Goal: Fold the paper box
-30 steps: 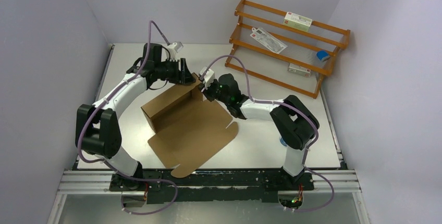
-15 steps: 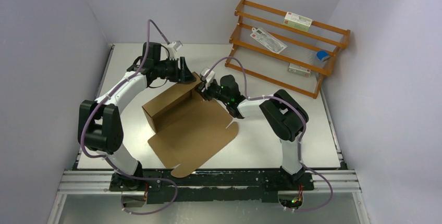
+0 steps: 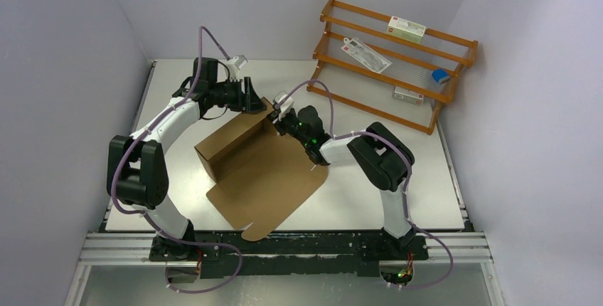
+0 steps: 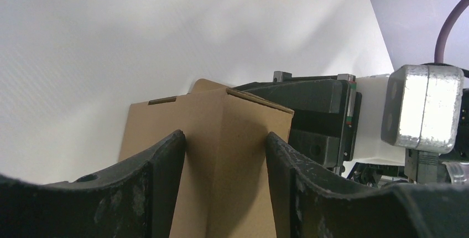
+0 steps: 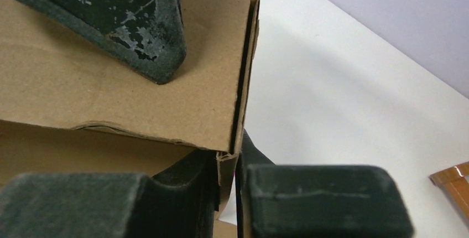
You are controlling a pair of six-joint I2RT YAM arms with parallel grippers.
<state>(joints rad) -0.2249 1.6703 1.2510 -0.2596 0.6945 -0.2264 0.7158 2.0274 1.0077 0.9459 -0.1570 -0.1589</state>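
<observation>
Brown corrugated cardboard, the paper box (image 3: pixel 259 167), lies half-formed mid-frame in the overhead view, both arms meeting at its raised far corner. Left wrist view: the left gripper (image 4: pixel 224 155) stands apart, straddling that corner fold. Right wrist view: the right gripper (image 5: pixel 235 177) is pinched on the wall's edge. If it tugs sideways, I'd expect the wall to buckle or slip free.

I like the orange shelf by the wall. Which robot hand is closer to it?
The right hand is closer. It sits at the paper box's raised far corner, nearer the shelf. The left hand is at the same corner, on the side away from the shelf.
</observation>
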